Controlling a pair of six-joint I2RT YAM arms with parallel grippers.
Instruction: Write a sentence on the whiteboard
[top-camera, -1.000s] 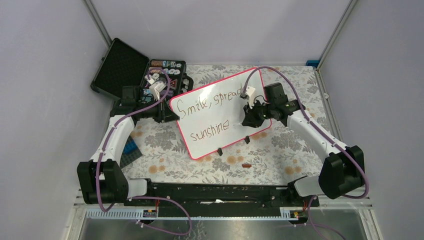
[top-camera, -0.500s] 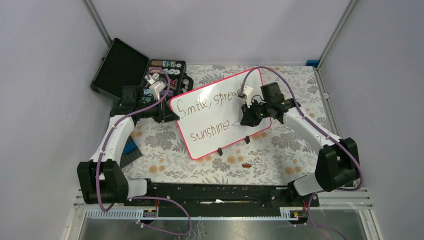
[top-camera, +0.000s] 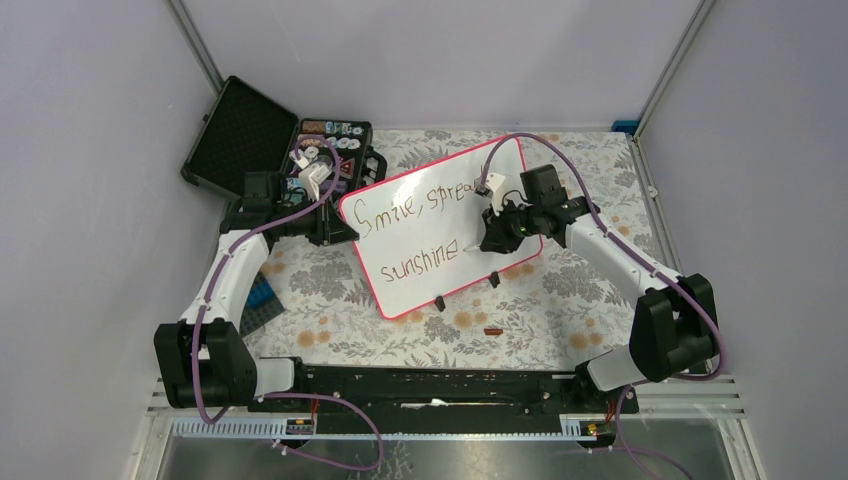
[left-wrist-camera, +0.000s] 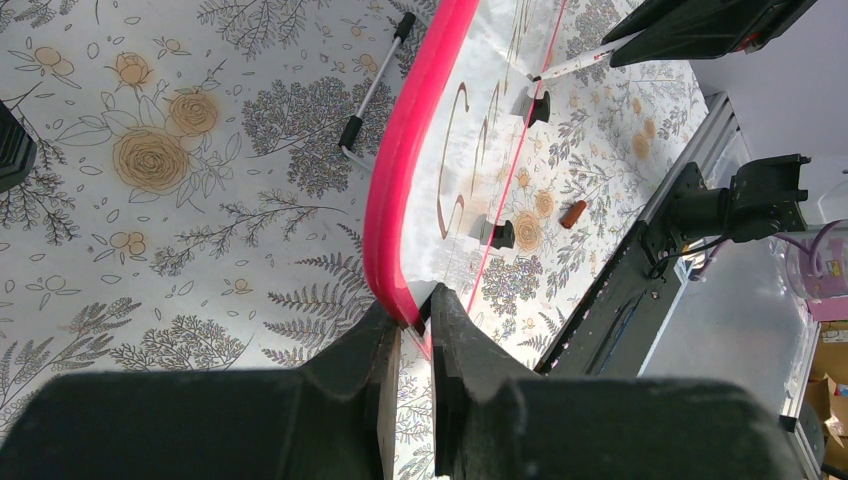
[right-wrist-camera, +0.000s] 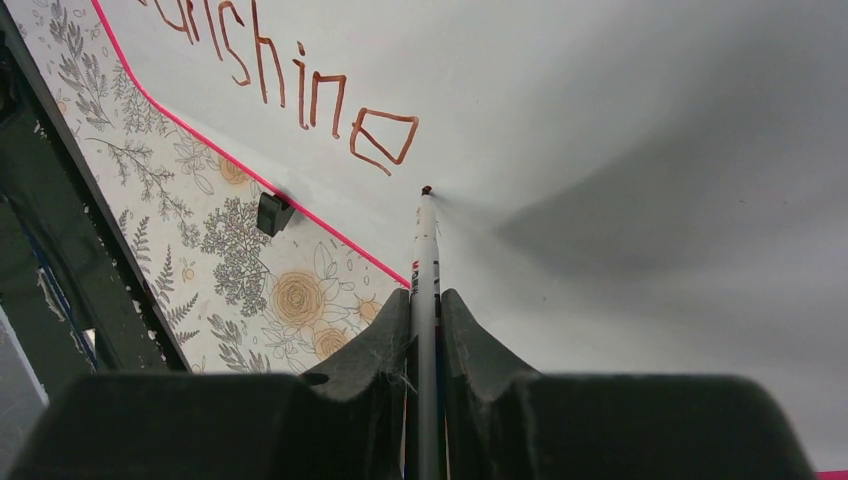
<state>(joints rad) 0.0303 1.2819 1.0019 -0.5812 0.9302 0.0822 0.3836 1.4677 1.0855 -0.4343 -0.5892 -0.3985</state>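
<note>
Two lines of dark handwriting make up the sentence (top-camera: 422, 262) on the whiteboard (top-camera: 415, 237), and you can read "Smile, spread" above "sunshine". The whiteboard sits in the middle of the flowered worktop (top-camera: 560, 300). Its long axis runs on a slant, from the near left corner up to the far right corner in the top view. Both lines of writing follow that slant. Its written face is turned up toward the overhead camera, and the two black clip feet (top-camera: 440, 302) sit on its near long edge.

Your left claw (top-camera: 340, 228) is clenched on the whiteboard's left short edge. From the left wrist you see the two fingers (left-wrist-camera: 380, 350) pinching the pink rim (left-wrist-camera: 395, 200) at the lower corner.

Your right claw (top-camera: 488, 238) hangs over the right half of the whiteboard and is clamped on a white marker (right-wrist-camera: 427, 250). The marker lies straight along the fingers and sticks out past them. In the top view it points left and slightly toward the near edge of the whiteboard. Its dark tip meets the white surface just right of the last letter of "sunshine", a little above the near rim.

An open black case (top-camera: 240, 135) stands off the whiteboard's far left corner. A small brown piece (top-camera: 491, 329) lies on the worktop on the near side of the whiteboard, apart from the feet. A blue block (top-camera: 260, 298) lies off the near left corner, partly under your left arm.
</note>
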